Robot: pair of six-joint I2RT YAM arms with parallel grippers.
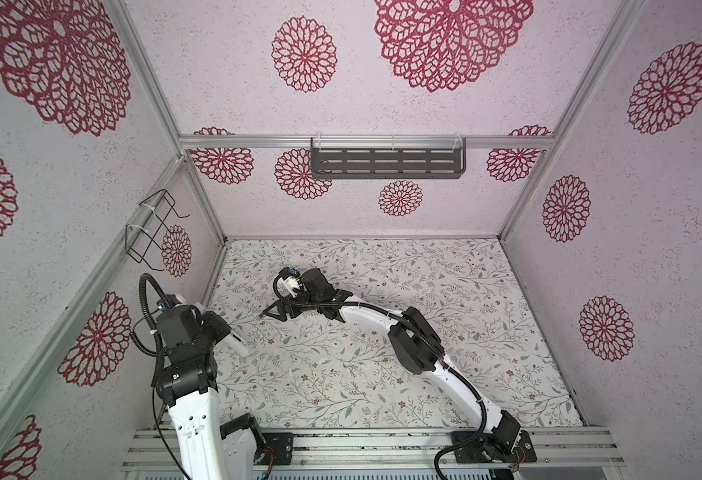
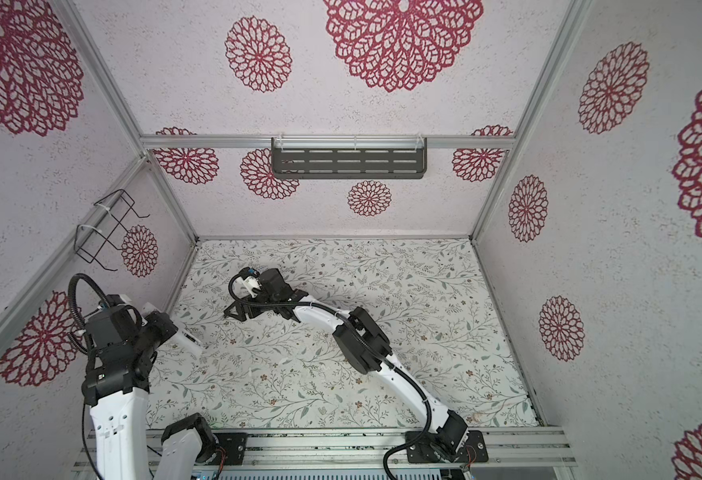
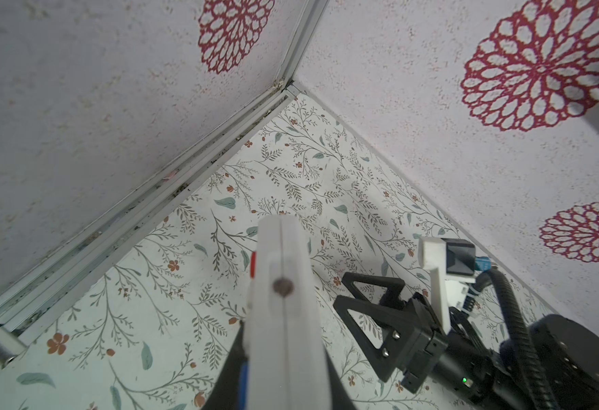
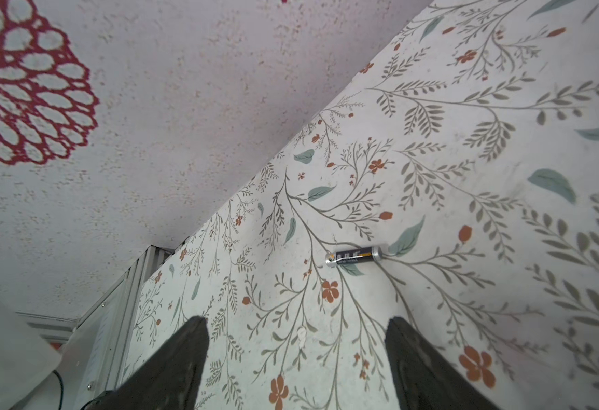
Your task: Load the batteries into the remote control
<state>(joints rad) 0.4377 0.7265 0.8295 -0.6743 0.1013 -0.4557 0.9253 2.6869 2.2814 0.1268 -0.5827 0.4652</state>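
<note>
Right wrist: battery (image 4: 354, 257) beyond spread tool (image 4: 296, 321)

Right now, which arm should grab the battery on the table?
Right: the right gripper is open with the battery just ahead; the left gripper is shut on the remote control.

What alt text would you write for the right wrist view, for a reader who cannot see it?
One small dark battery lies on its side on the floral table, untouched, ahead of the right gripper, whose two dark fingers stand wide apart and empty. A pale wall with a red flower print borders the table.
</note>
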